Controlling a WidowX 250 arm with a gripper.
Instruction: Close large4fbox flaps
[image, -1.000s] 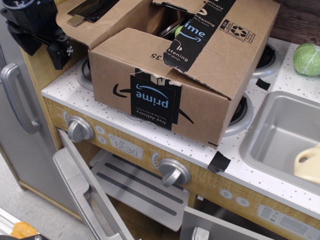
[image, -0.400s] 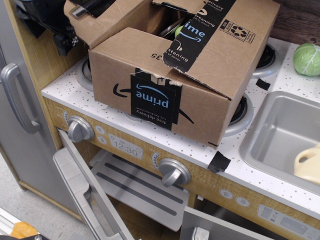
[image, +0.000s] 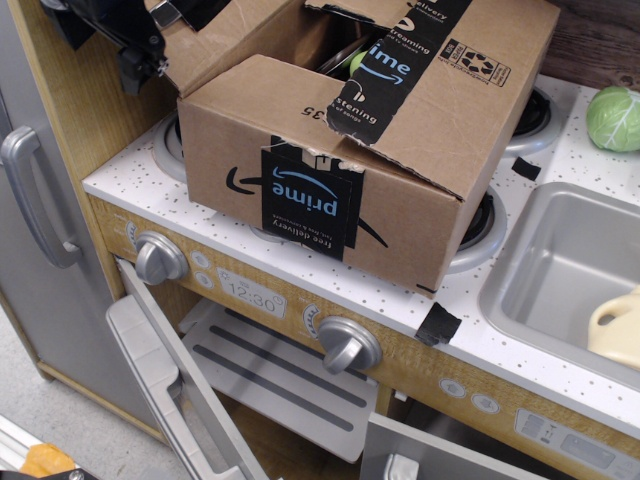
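Note:
The large brown cardboard box (image: 330, 160) with black "prime" tape stands on the toy stove top. Its front flap (image: 300, 95) and right flap (image: 470, 70) lie folded down over the top. The left flap (image: 215, 35) is raised at a slant, with a torn strip of black tape on it. A gap near the middle shows something green and metal inside. My black gripper (image: 120, 35) is at the top left, against the outer side of the left flap. Its finger tips are in view beside the flap, but I cannot tell how they stand.
A green cabbage (image: 613, 118) lies at the back right. A grey sink (image: 570, 270) holds a cream object (image: 618, 325). The oven door (image: 180, 390) hangs open below the knobs (image: 347, 343). A grey fridge door handle (image: 30, 200) is at the left.
My gripper has moved up and to the right, and the left flap has risen from nearly flat outward to a steeper slant toward the box.

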